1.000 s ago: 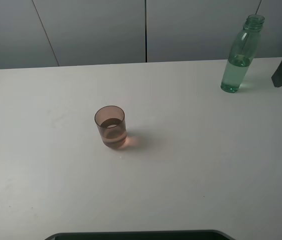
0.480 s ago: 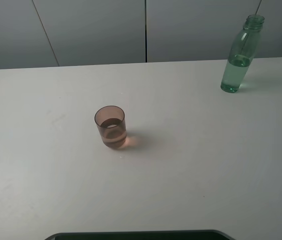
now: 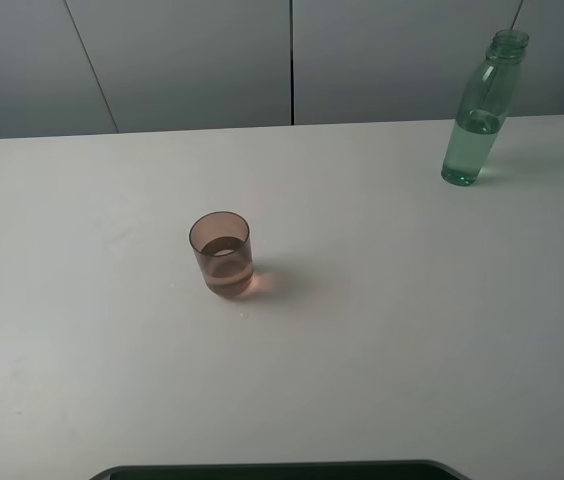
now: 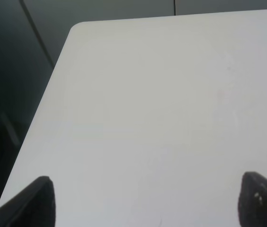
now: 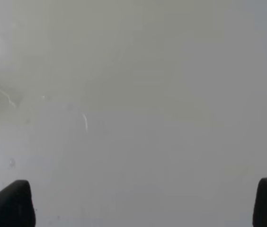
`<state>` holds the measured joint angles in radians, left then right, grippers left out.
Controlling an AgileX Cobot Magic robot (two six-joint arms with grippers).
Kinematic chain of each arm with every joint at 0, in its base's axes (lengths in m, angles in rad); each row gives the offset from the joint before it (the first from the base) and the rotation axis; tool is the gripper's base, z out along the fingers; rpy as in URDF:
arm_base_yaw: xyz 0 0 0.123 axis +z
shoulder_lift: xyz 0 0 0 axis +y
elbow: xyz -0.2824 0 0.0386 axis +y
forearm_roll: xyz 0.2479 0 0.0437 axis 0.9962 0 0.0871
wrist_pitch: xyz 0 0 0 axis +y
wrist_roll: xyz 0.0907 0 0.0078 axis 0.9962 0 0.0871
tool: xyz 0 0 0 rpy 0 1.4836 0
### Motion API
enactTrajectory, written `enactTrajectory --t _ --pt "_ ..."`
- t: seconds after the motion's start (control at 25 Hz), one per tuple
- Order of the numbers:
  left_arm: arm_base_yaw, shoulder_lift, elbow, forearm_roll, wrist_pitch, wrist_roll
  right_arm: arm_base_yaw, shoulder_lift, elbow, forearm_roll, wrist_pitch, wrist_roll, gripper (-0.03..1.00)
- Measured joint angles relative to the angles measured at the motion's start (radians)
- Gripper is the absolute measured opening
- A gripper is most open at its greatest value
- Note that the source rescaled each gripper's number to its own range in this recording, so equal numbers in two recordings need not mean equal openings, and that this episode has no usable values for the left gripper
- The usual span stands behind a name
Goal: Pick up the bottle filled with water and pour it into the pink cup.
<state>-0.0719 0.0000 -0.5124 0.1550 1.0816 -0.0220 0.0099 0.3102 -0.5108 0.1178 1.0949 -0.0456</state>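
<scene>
The bottle (image 3: 480,112) is stood upright at the far right of the desk (image 3: 382,330), well apart from the cup (image 3: 222,253) near the middle. The left claw (image 4: 145,201) and right claw (image 5: 143,203) are held wide apart over bare desk, nothing gripped.

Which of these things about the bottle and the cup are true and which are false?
1. The bottle stands upright near the far right of the table. True.
2. The pink cup lies tipped on its side. False: it stands upright, with liquid in its lower part.
3. The bottle wears a cap. False: its neck is open.
4. The right end effector is open, with nothing between its fingertips. True.
5. The left end effector grips the cup. False: it is open over bare table near a corner.
6. The bottle and cup stand well apart. True.
</scene>
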Motion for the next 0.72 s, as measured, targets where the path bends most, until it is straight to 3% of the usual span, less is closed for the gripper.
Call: enactTrajectory --t 0.36,0.72 --pt "0.0 0.0 0.0 0.0 0.0 0.0 0.0 -0.297 0.0 -0.028 0.002 0.007 1.0" --pt "0.0 0.0 0.0 0.0 0.0 0.0 0.0 -0.311 0.0 -0.045 0.002 0.01 1.0"
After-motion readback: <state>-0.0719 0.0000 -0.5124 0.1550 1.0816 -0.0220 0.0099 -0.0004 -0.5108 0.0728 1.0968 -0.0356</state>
